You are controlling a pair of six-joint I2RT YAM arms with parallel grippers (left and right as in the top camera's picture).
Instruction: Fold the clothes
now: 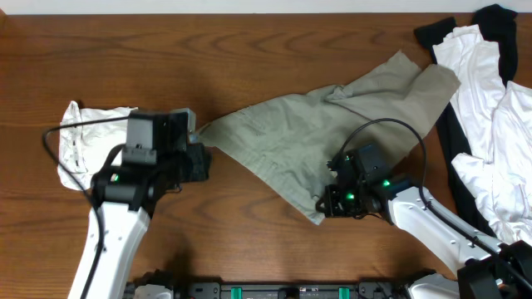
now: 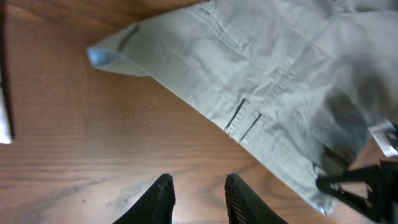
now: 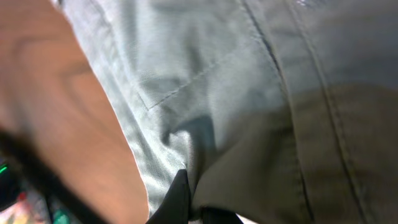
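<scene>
One khaki garment [image 1: 332, 124], on one counter [image 1: 249, 50]. One white garment [image 1: 83, 141] at left. The right pile [image 1: 499, 124] mixes white and black cloth; its piece count is unclear. Two tools: left tool [image 1: 198, 149], right tool [image 1: 328, 199].

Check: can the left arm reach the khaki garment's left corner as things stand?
Probably yes. The left gripper hangs open beside the khaki garment, with only bare table between it and that corner.
</scene>
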